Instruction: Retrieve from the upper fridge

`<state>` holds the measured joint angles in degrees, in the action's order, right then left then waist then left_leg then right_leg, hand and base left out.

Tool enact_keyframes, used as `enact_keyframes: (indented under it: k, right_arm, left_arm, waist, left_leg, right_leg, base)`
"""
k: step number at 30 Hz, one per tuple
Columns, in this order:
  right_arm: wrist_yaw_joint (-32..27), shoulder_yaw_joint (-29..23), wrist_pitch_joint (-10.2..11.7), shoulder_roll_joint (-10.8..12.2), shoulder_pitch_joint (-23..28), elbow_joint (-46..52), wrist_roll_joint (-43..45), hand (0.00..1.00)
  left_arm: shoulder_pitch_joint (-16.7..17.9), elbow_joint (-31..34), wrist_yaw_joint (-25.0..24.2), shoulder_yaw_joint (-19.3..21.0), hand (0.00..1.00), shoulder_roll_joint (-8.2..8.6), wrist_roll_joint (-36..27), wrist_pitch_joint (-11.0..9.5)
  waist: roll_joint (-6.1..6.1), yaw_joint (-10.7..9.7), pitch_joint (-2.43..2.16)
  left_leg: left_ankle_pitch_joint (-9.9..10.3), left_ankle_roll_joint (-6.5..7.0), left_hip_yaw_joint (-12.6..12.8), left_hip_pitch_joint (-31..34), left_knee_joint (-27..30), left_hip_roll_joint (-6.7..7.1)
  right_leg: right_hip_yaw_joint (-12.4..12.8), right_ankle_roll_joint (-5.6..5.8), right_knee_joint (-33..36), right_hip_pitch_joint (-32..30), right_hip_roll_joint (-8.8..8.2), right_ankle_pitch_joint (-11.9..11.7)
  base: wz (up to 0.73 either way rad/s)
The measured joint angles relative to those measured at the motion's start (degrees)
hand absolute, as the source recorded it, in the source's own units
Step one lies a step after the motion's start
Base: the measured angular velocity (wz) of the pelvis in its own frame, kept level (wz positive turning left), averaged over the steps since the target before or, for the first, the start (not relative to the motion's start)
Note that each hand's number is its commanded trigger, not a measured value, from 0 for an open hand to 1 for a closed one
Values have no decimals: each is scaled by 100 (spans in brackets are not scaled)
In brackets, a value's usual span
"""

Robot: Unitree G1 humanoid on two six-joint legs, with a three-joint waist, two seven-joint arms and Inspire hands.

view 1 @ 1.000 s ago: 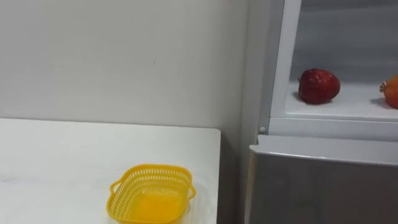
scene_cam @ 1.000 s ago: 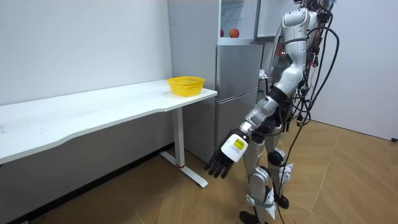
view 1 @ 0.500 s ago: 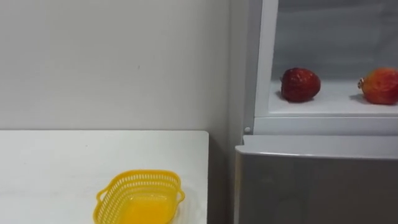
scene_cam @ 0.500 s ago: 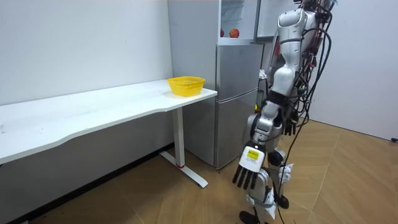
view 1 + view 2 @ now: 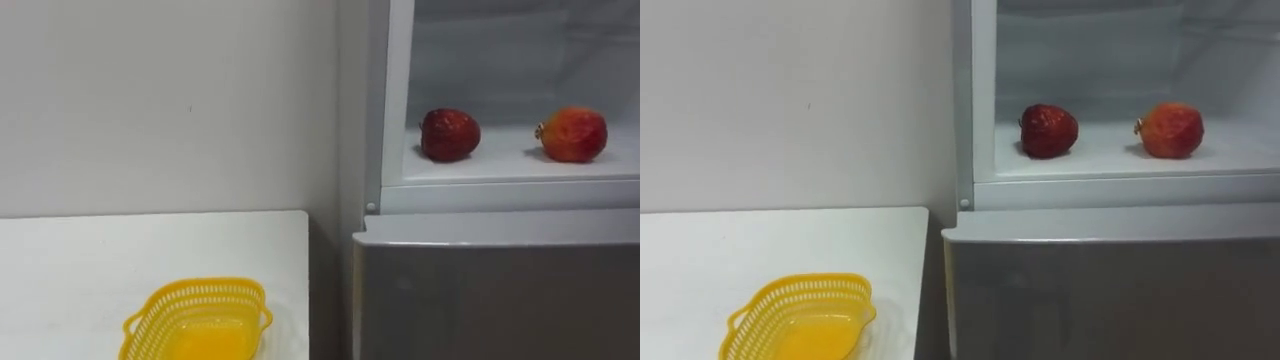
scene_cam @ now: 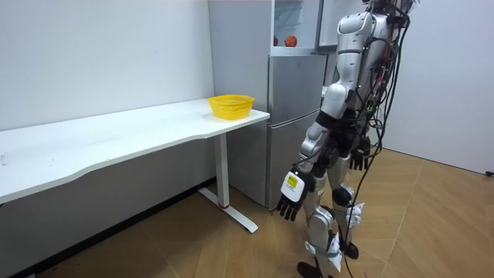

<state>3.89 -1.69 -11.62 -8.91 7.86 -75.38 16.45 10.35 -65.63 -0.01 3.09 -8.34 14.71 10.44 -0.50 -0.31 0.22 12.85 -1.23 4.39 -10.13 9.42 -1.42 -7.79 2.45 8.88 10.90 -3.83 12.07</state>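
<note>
Room view: the robot stands upright on the wooden floor (image 6: 193, 247), just before the tall grey fridge (image 6: 293, 116). Its left hand (image 6: 292, 197) hangs at thigh height, released, fingers straight and pointing down, holding nothing; the yellow-and-white tag on its back carries print too small to read. The right hand (image 6: 357, 161) hangs at the hip on the far side; whether it is clenched or released cannot be told.

Eye views: the fridge's upper compartment (image 5: 391, 100) is open above the closed grey lower door (image 5: 500, 300). On its white shelf (image 5: 510, 165) lie a dark red round fruit (image 5: 449, 135) and, to the right and apart from it, an orange-red round fruit with a small crown (image 5: 572, 135). Left of the fridge, a yellow plastic lattice basket (image 5: 195, 318) rests near the right end of the white table (image 5: 100, 260).
</note>
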Motion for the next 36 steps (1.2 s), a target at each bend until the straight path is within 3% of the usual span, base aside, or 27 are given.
enact_keyframes:
  k: [8,11,14,15,19,26,28,32,36]
  right_arm:
    - [-385,34,49,7,-70,377,-270,0]
    - [-703,0,191,17,-11,806,-566,0]
    - [-961,-176,316,84,275,1966,-816,0]
    - [-1046,-213,445,117,401,2500,-803,0]
    - [-1211,-350,766,321,882,4400,-577,0]
    - [-1730,-269,1083,356,1425,7182,-670,0]
    - [-1925,-219,1294,352,1442,7823,-682,0]
    - [-2150,-54,1428,359,1177,8438,-470,0]
    - [-2429,57,1679,338,927,9030,-189,0]
  left_arm:
    - [-57,50,-181,-277,0,0,402,20]
    - [-112,53,-177,-474,0,-11,401,33]
    - [-143,105,-185,-614,0,-4,581,18]
    - [-147,179,-190,-602,0,-3,614,-18]
    - [-149,376,-185,-474,0,-7,610,-287]
    - [40,679,43,-458,0,-10,563,-576]
    - [86,676,150,-585,0,-48,455,-688]
    - [9,520,180,-679,0,-71,333,-796]
    - [5,474,124,-914,0,-146,240,-926]
  waist:
    - [-10,-122,-2]
    - [-4,-183,-4]
    - [15,-243,-13]
    - [47,-264,4]
    - [111,-290,3]
    - [166,-496,-17]
    - [171,-542,-19]
    - [192,-537,-21]
    - [203,-540,-27]
  left_leg:
    - [0,0,4,52,2,0]
    - [0,0,4,153,18,0]
    - [-1,1,61,247,28,-2]
    - [-2,1,131,255,28,-7]
    - [-2,1,350,227,19,-7]
    - [-2,1,381,289,-5,-5]
    - [-2,1,475,311,-5,-13]
    - [-2,1,639,365,-14,-34]
    - [-3,2,647,351,-19,-42]
  right_leg:
    - [2,5,7,-48,0,3]
    - [12,8,16,-150,3,-3]
    - [73,8,62,-291,2,-6]
    - [147,8,83,-337,5,-7]
    - [311,21,86,-421,2,-16]
    - [368,21,124,-512,4,-18]
    - [415,21,163,-578,11,-19]
    - [532,20,191,-713,35,-57]
    - [581,21,192,-708,52,-83]
  base:
    - [0]
    - [0]
    - [-11]
    - [-27]
    - [-23]
    - [-7]
    - [-10]
    - [-18]
    - [-4]
